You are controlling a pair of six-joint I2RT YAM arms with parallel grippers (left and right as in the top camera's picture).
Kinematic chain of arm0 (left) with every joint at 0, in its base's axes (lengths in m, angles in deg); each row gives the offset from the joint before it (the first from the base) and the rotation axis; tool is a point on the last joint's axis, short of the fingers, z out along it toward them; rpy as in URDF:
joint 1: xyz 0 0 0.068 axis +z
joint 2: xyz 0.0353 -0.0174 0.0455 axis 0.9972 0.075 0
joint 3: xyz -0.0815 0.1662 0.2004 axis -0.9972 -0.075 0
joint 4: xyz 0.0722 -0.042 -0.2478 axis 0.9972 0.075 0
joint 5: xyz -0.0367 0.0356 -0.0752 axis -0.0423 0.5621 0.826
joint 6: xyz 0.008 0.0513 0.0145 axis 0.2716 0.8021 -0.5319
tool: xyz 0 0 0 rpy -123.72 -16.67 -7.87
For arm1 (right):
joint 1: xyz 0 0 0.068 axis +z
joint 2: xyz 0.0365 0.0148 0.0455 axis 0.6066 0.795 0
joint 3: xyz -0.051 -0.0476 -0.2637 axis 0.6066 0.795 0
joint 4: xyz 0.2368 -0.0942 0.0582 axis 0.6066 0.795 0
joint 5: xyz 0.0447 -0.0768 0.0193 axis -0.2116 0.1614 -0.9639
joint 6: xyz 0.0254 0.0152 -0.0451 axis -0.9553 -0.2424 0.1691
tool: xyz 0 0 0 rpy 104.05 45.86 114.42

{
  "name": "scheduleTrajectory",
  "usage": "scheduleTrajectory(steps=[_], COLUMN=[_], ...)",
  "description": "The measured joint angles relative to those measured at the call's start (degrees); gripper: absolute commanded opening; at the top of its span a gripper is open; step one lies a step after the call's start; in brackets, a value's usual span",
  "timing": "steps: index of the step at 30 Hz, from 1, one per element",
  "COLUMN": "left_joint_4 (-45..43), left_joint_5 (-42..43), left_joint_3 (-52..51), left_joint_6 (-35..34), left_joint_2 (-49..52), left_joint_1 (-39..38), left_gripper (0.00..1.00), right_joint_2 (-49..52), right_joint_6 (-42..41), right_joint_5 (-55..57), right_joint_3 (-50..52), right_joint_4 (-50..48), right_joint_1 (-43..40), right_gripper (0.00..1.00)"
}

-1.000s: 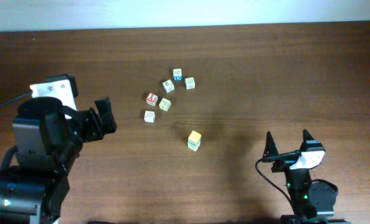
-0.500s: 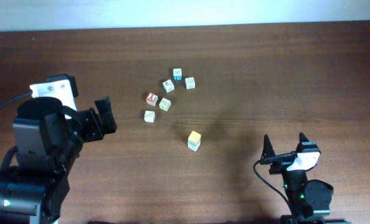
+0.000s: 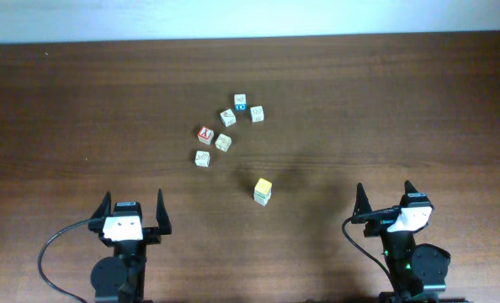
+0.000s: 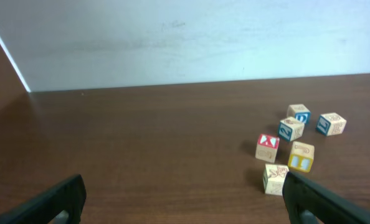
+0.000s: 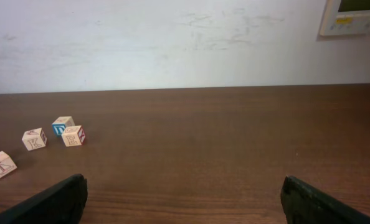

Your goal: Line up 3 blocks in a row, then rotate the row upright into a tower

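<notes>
The blocks are small pale wooden cubes at mid-table. A green-printed block (image 3: 227,117) (image 4: 291,129) lies in the cluster, with a tan-marked block (image 3: 223,141) (image 4: 301,156) and another (image 3: 202,157) (image 4: 275,178) nearer me. A yellow-topped block (image 3: 263,190) sits on another block, closer to the front. My left gripper (image 3: 133,203) (image 4: 185,205) is open low at the front left, well short of the cluster. At the front right my right gripper (image 3: 385,194) (image 5: 185,205) is open too, with nothing between its fingers.
A red-lettered cube (image 3: 204,133) (image 4: 267,148) sits at the cluster's left. A blue-marked cube (image 3: 240,102) (image 5: 63,125) and a pale cube (image 3: 257,113) (image 5: 73,135) lie at its far side. A white wall runs behind the table's far edge.
The left arm has dropped from high at the left edge to low at the front of the table. The right gripper has barely moved. The blocks have not moved.
</notes>
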State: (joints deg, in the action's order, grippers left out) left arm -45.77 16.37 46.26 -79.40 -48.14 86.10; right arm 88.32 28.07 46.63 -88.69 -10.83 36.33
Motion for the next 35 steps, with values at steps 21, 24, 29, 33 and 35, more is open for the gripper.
scheduleTrajectory(steps=[21, 24, 29, 33, 35], left_joint_4=[-2.45, -2.45, -2.45, -2.45, -2.45], left_joint_5=[0.00, 0.00, 0.00, 0.00, 0.00], left_joint_3=[-1.36, -1.36, -1.36, -1.36, -1.36], left_joint_6=[0.17, 0.17, 0.17, 0.17, 0.17], left_joint_2=[-0.35, -0.35, -0.35, -0.35, -0.35], left_joint_1=[0.00, 0.00, 0.00, 0.00, 0.00], left_gripper=[0.99, 0.99, 0.99, 0.99, 0.99], right_joint_2=[0.00, 0.00, 0.00, 0.00, 0.00], right_joint_6=[0.02, 0.00, 0.15, 0.15, 0.11], right_joint_5=[0.00, 0.02, 0.02, 0.02, 0.00], right_joint_3=[-0.02, 0.00, 0.00, 0.00, 0.00], right_joint_4=[-0.02, 0.00, 0.00, 0.00, 0.00], right_joint_1=[0.00, 0.00, 0.00, 0.00, 0.00], right_gripper=[0.98, 0.98, 0.99, 0.98, 0.98])
